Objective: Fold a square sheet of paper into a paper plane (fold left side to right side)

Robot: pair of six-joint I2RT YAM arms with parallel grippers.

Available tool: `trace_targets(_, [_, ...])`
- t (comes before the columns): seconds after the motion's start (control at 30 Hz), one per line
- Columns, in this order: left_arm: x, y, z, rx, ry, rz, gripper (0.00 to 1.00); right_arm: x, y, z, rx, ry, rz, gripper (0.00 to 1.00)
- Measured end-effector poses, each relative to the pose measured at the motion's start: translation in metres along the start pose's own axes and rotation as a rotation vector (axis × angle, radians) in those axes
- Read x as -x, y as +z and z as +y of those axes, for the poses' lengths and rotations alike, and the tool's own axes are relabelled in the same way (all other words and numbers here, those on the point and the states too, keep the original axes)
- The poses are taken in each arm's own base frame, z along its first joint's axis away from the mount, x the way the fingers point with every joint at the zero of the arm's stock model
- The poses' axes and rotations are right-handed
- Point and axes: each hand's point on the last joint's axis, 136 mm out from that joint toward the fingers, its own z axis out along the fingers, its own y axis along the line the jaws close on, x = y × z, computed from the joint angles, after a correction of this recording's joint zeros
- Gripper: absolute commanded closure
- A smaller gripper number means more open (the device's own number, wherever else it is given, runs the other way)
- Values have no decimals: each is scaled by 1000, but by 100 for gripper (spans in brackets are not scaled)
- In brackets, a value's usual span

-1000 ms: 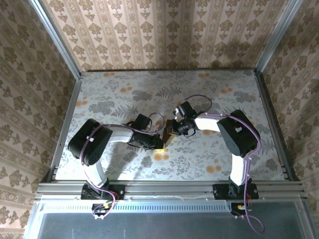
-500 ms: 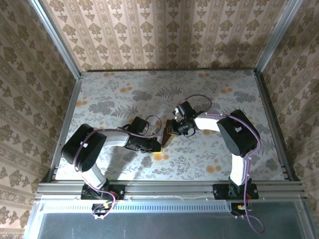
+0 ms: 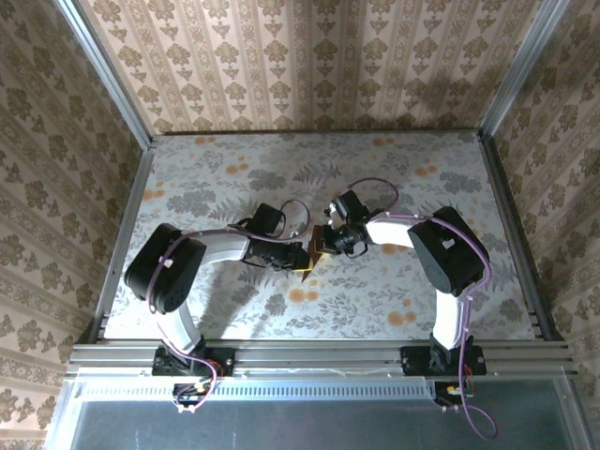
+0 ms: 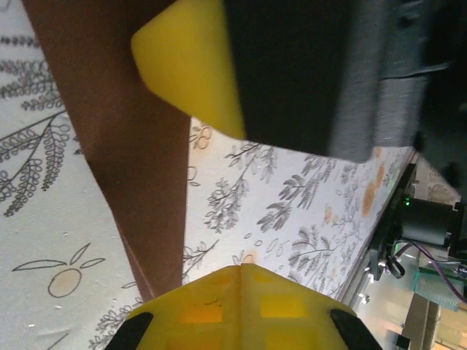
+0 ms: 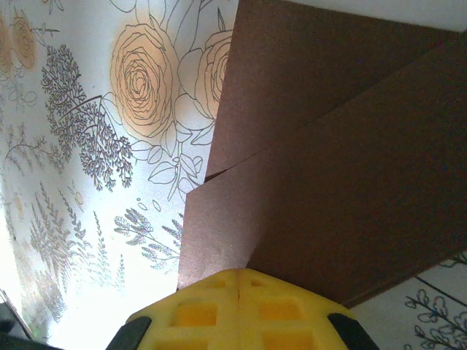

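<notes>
Near the middle of the worktop, your two hands meet over the square sheet of paper, which lies between them, already folded and far narrower than a square. Your left hand sits at the sheet's near left edge and your right hand at its far right edge. Both have their fingers brought together, and both are right against the paper. Whether either one actually pinches a layer or only presses on it, I cannot tell. From the right wrist you see one brown layer lapped over another, their edges stepped rather than aligned, with the paper running up to the base of the fingers. From the left wrist the sheet appears as a dark strip with a ridge down it, seemingly lifted off the printed surface on one side. The left part is already folded over to the right, and you look to be pressing along the fold with your left hand while your right holds the paper still, with the crease not yet set. Next, I judge, you need one hand to keep pinning the paper while the other keeps running along the fold. Watch that the thin sheet does not slide or buckle.
</notes>
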Motion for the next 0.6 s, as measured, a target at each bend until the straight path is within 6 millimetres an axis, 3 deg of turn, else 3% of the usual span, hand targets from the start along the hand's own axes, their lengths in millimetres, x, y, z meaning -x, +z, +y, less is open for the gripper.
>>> trace_targets(0.3, [-11, 9, 19, 35, -33, 28, 100, 1, -1, 2, -4, 0, 3, 100])
trace_targets(0.6, [-14, 10, 21, 12, -4, 6, 100, 3, -3, 3, -5, 12, 13, 100])
